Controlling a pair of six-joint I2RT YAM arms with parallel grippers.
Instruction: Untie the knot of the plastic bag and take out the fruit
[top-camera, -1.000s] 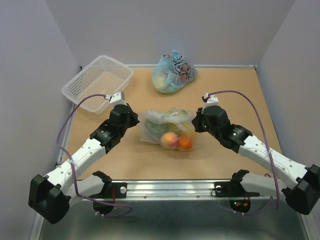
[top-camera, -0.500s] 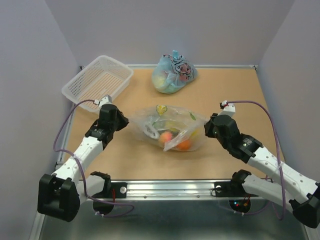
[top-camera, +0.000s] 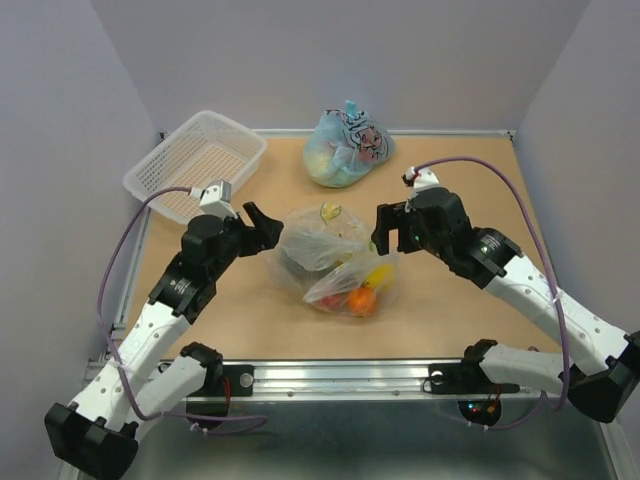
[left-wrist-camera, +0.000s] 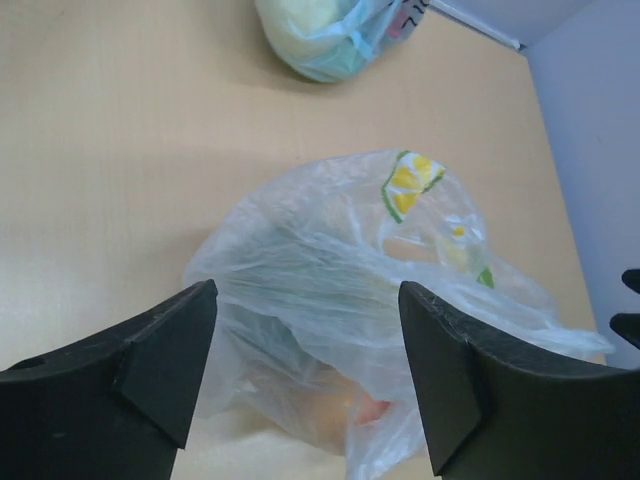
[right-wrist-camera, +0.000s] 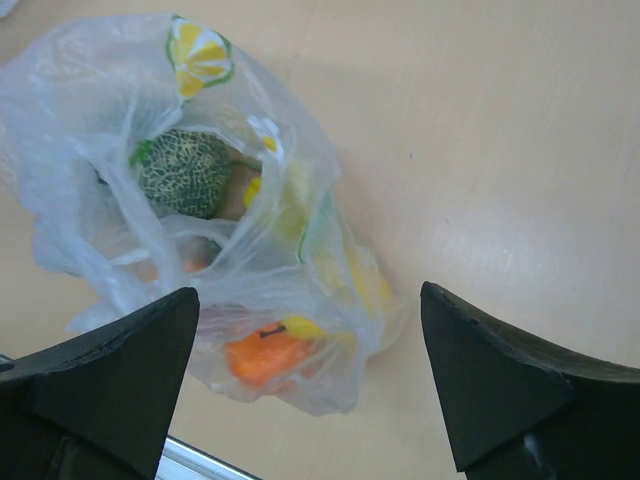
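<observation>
The clear plastic bag (top-camera: 330, 255) lies slumped on the table's middle, its mouth loose. Fruit shows through it: a netted green melon (right-wrist-camera: 183, 172), an orange (right-wrist-camera: 262, 355) (top-camera: 362, 300) and a yellow piece (top-camera: 380, 275). My left gripper (top-camera: 258, 228) hovers just left of the bag, open and holding nothing; its wrist view shows the bag (left-wrist-camera: 340, 300) below the spread fingers (left-wrist-camera: 170, 350). My right gripper (top-camera: 390, 228) hovers just right of the bag, also open and empty, with the bag (right-wrist-camera: 130, 90) under and ahead of its fingers (right-wrist-camera: 480, 370).
A white mesh basket (top-camera: 195, 165) stands at the back left. A knotted light-blue bag with cartoon print (top-camera: 345, 148) lies at the back centre. A metal rail (top-camera: 340, 375) runs along the near edge, and walls close in three sides.
Both grippers were shut on the bag's sides and pulled it wide. Now both have opened and let go, and the bag has slumped back together between them.
</observation>
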